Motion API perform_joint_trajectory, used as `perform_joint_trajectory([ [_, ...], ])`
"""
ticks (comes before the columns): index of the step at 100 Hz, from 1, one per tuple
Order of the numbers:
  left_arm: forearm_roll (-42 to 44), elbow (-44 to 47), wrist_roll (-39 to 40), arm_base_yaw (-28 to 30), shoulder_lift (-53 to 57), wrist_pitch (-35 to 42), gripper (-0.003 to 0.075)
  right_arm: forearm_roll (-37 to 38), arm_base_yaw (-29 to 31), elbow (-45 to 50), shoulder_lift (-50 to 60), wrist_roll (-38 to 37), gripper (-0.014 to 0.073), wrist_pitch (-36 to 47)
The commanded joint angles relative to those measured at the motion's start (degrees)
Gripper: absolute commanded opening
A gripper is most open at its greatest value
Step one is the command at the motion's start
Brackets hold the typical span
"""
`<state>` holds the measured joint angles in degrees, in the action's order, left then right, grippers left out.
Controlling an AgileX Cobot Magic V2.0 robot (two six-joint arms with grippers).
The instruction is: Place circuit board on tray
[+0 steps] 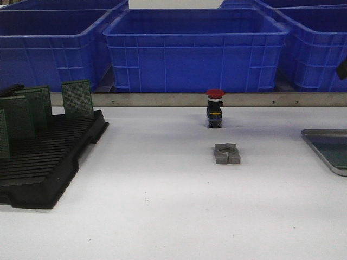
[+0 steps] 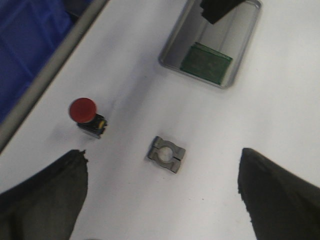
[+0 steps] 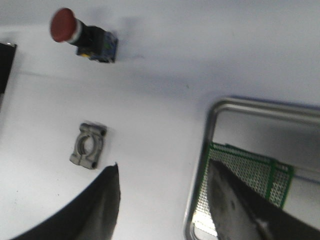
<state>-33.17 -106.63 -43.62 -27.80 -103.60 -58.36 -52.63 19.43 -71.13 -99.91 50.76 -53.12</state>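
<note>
Board (image 3: 245, 172) lies flat in the tray (image 3: 212, 112).

Both wrist views show the board inside the tray; the front view shows only the tray's left part, well right of the clamp (image 1: 226, 153). Left gripper (image 2: 162, 200) spread wide and right gripper (image 3: 165, 205) part open, both empty.

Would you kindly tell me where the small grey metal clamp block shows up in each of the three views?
Front view: the clamp block lies on the table mid-picture, just nearer the camera than the red push button.
Left wrist view: lower middle, between the dark fingers.
Right wrist view: left of centre.
Shared landmark: the red push button, beside it in every view.
</note>
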Motion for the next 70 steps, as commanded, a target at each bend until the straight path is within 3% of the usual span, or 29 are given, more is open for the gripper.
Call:
perform_joint_trajectory([
  [1, 1.1, 1.1, 5.4, -0.4, 7.0, 7.8, 0.0566, -2.4, -2.5, -1.2, 7.3, 1.5, 0.0423, 2.1],
  [30, 11.8, 23.1, 17.3, 0.1, 24.9, 33.3, 0.0566, -1.8, -7.8, 3.1, 23.3, 4.8, 0.0423, 11.8],
  [70, 9.1, 55.9, 22.1, 14.2, 52.5, 47.8, 0.0566, -1.8, -8.8, 20.8, 49.9, 10.5, 0.0423, 30.2],
])
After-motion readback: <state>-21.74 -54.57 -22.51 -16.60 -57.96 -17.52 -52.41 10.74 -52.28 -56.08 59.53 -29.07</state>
